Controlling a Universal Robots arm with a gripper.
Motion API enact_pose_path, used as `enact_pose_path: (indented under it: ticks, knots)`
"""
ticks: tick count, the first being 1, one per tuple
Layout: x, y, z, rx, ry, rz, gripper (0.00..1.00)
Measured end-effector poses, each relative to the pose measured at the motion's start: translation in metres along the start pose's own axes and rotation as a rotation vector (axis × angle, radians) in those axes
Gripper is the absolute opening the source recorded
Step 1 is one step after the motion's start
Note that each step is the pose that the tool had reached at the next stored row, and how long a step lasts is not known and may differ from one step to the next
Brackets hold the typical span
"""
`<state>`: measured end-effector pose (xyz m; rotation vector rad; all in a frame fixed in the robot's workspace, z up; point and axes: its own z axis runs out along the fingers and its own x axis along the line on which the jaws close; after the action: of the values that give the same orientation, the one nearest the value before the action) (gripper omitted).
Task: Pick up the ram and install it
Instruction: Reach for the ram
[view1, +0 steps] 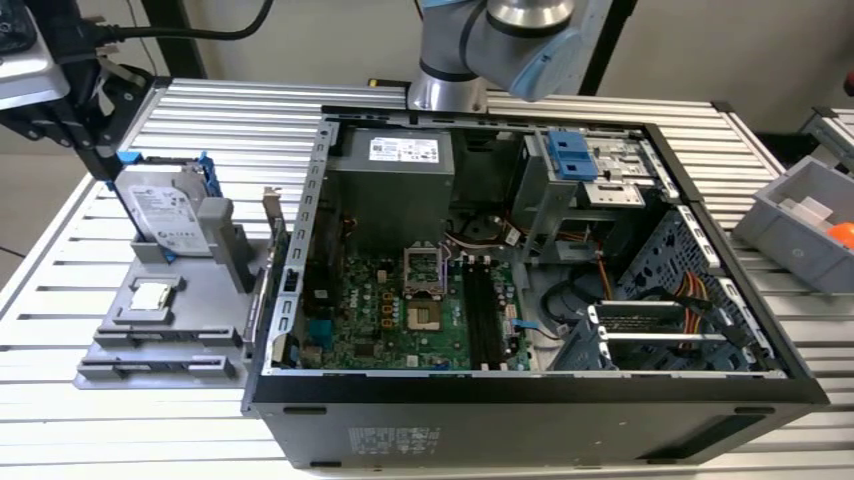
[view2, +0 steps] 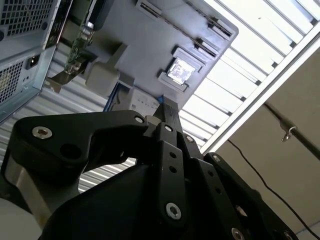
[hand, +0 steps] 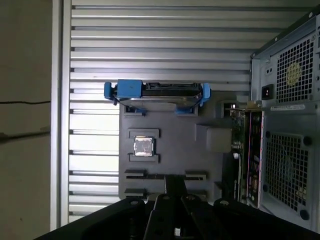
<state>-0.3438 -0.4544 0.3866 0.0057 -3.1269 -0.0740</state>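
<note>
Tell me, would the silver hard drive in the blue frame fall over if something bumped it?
Probably not easily: the hard drive stands on edge, but slotted into the gray holder, which should steady it. Its metal casing looks stiff and likely heavy for its size, so it wouldn't bend.

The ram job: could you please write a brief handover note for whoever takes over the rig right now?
Gripper: hangs above the grey fixture, no ram in it.
Ram: on edge in the long slotted holders at the fixture's front, untouched.
Done: nothing yet; the motherboard's memory slots look empty.
Left: the whole pick-up and install.
</note>
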Motion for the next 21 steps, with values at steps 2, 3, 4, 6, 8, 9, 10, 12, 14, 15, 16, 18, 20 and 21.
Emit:
enact_pose_path:
  ticks: [2,3,4,6,8,9,10,12,14,15,16,18,20,21]
  knots:
    - [0.0,-0.0001,0.0,0.0,0.0,0.0,0.0]
    - [0.0,-0.0002,0.0,0.0,0.0,0.0,0.0]
    - [0.0,-0.0002,0.0,0.0,0.0,0.0,0.0]
    - [0.0,-0.0003,-0.0001,0.0,0.0001,0.0,0.0]
    - [0.0,-0.0007,-0.0001,0.0001,0.0001,0.0,0.0]
    - [0.0,-0.001,-0.0001,0.0001,0.0001,0.0,0.0]
    - [0.0,-0.0013,-0.0001,0.0,0.0,0.0,0.0]
    - [0.0,-0.0023,-0.0001,0.0,0.0,0.0,0.0]
    - [0.0,-0.0036,-0.0002,0.0,0.0,0.0,0.0]
    - [0.0,-0.0042,-0.0002,0.0,0.0,0.0,0.0]
    - [0.0,-0.0048,-0.0002,0.0001,0.0,0.0,0.0]
    - [0.0,-0.0061,-0.0003,0.0001,0.0,0.0,0.0]
    - [0.0,-0.0073,-0.0003,0.0,0.0,0.0,0.0]
    - [0.0,-0.0079,-0.0004,0.0,0.0,0.0,0.0]
